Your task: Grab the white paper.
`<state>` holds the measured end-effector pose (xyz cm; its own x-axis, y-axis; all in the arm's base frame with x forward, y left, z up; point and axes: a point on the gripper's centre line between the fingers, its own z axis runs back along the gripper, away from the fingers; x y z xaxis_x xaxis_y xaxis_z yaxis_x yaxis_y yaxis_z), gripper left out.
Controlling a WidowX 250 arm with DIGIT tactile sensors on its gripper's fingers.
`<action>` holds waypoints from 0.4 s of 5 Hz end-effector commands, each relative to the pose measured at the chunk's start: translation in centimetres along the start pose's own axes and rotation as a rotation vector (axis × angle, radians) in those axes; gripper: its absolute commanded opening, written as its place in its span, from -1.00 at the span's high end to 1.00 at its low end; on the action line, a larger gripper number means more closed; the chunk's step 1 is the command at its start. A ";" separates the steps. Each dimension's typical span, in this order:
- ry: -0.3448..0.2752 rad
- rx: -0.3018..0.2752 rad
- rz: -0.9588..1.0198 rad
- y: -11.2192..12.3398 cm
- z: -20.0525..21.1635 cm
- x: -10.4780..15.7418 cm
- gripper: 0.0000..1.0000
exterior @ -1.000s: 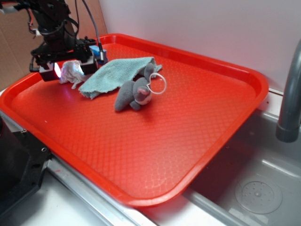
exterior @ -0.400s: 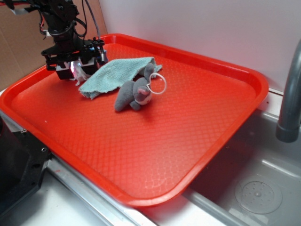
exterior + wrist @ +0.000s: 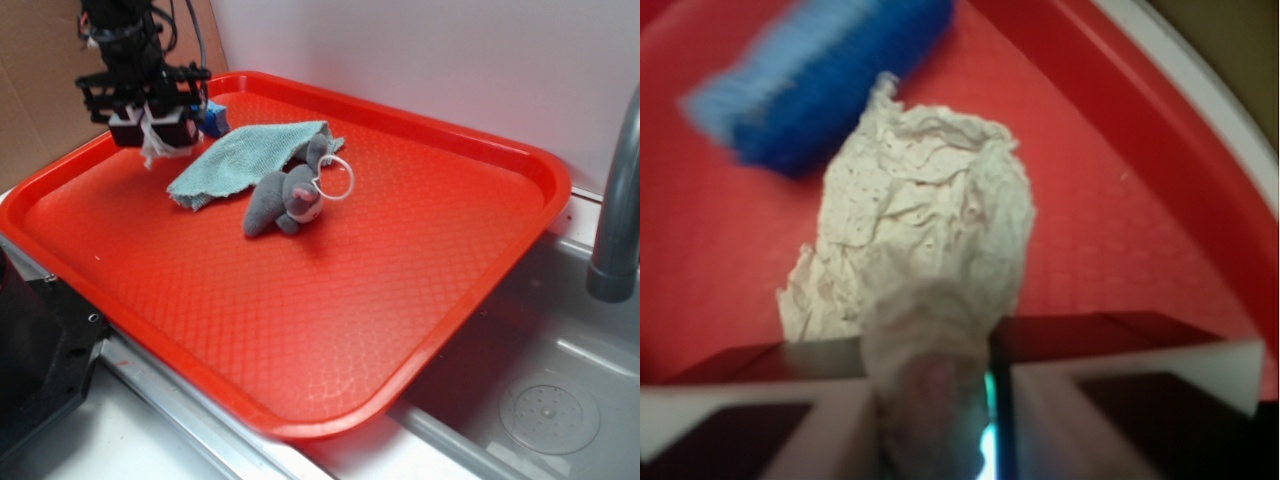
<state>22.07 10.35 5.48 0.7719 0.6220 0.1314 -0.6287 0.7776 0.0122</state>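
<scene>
The gripper (image 3: 930, 400) pinches the white paper (image 3: 925, 240) tight, so it hangs below, above the red tray (image 3: 420, 270).

Red tray (image 3: 480, 250) under cloth (image 3: 240, 158), plush (image 3: 285, 200)

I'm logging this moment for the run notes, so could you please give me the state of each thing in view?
tool: shut on the white paper, raised above the tray
white paper: crumpled, pinched, hanging clear of the tray
teal cloth: lying rumpled, one end against the plush toy
grey plush toy: lying on the tray
red tray: flat, beside the sink
</scene>
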 end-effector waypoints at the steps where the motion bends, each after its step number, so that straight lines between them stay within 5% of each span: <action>1: 0.023 -0.150 -0.274 -2.3 8.1 -3.0 1.00; 2: 0.026 -0.164 -0.420 -3.5 11.1 -5.9 1.00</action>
<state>18.24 1.57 14.26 0.9670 0.2457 0.0669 -0.2387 0.9661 -0.0980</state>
